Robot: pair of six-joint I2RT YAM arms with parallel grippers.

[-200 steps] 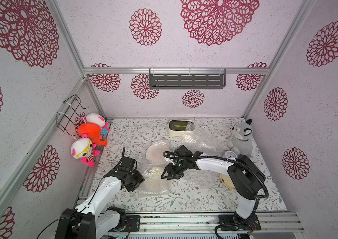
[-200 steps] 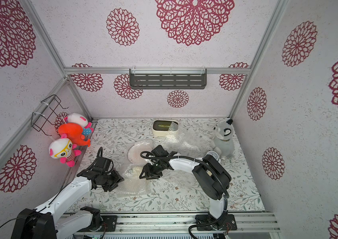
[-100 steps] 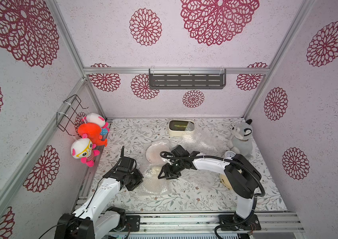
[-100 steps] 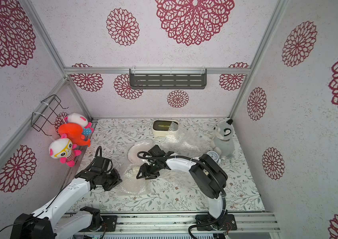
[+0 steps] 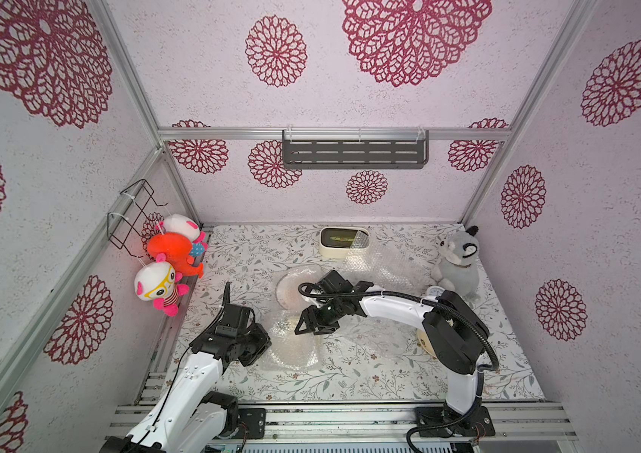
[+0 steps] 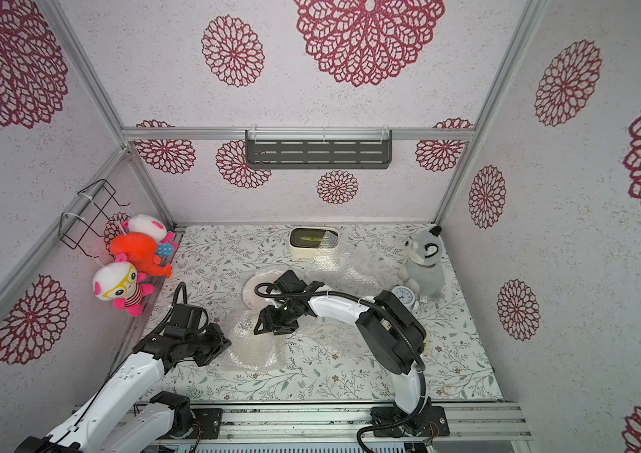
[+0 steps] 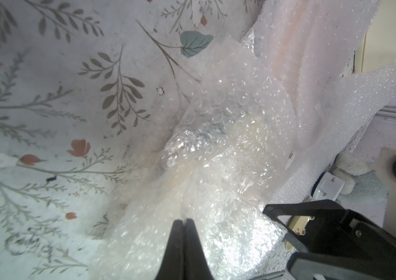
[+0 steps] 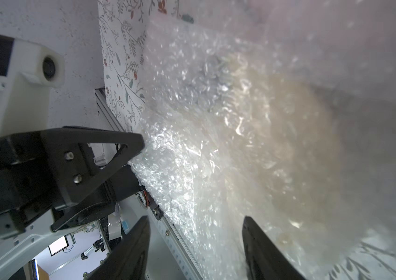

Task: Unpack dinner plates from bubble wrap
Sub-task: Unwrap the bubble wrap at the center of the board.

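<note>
A dinner plate wrapped in bubble wrap (image 5: 293, 347) (image 6: 252, 351) lies near the table's front left. My left gripper (image 5: 260, 346) (image 7: 182, 221) is shut on that wrap's left edge, and the plastic bunches up at its tips. My right gripper (image 5: 309, 329) (image 8: 196, 218) hovers open just above the bundle's far side, nothing between its fingers. Through the wrap the plate (image 8: 284, 150) shows as a cream disc. A second cream plate (image 5: 289, 290) lies behind, partly under wrap. Another cream plate (image 5: 424, 343) peeks from behind the right arm.
Loose bubble wrap (image 5: 383, 262) is spread at the back right. A cream box with a dark top (image 5: 344, 241) stands at the back. A grey plush (image 5: 458, 261) and a small clock (image 5: 434, 291) are at the right. Plush toys (image 5: 169, 251) hang on the left wall.
My left gripper has closed on the wrap's edge. The right gripper has slid left and slightly back over the wrapped plate and its jaws have spread wider.
</note>
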